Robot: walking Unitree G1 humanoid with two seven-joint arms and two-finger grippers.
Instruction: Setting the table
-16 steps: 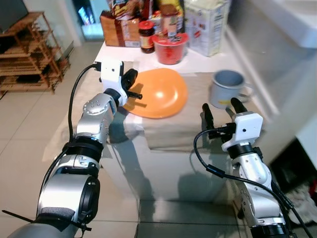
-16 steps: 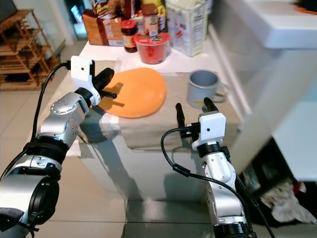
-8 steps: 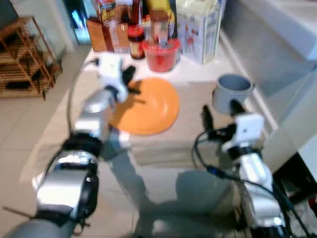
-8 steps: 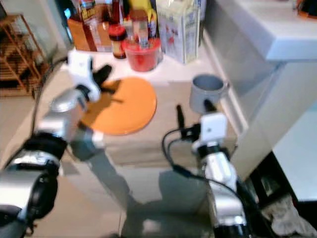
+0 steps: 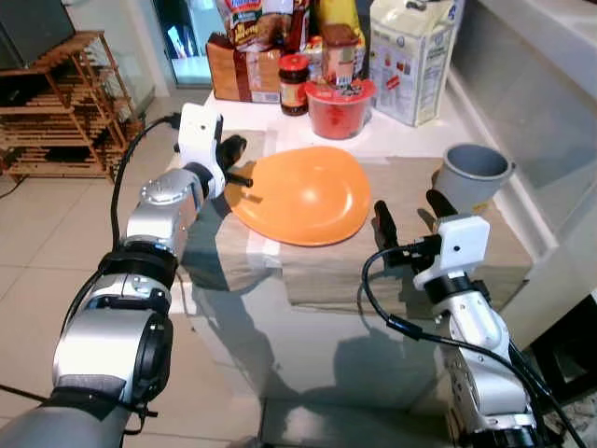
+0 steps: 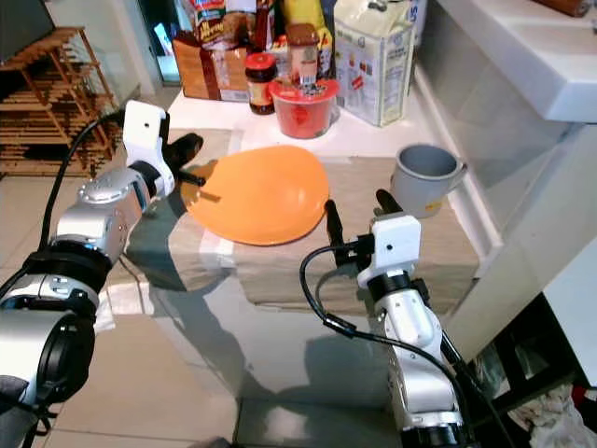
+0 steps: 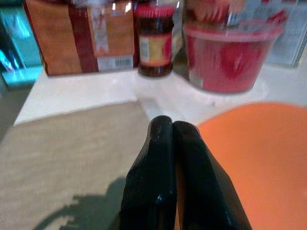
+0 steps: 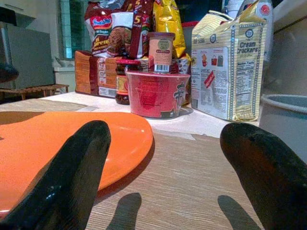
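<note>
On the worktop, covered with a beige cloth, sits an orange plate, roughly mid-cloth. Left claw is at the plate's left rim, fingers pressed together; in the left wrist view they look pinched on the rim, but I can't tell for sure that the edge is between them. Right claw hovers over the front right part of the cloth, fingers spread, holding nothing, with the plate on one side and a grey mug on the other.

Progress, as a judgement: early to middle. Plate and mug are on the cloth, no cutlery seen; the plate probably needs final placing and release, and the mug may need moving nearer.

Room: a red tub, jar, cracker bag and other food packs crowd the back, close behind the plate. The mug is near the right edge by the wall. Open cloth lies in front of the plate, toward the near edge, with the cloth hanging over it.
</note>
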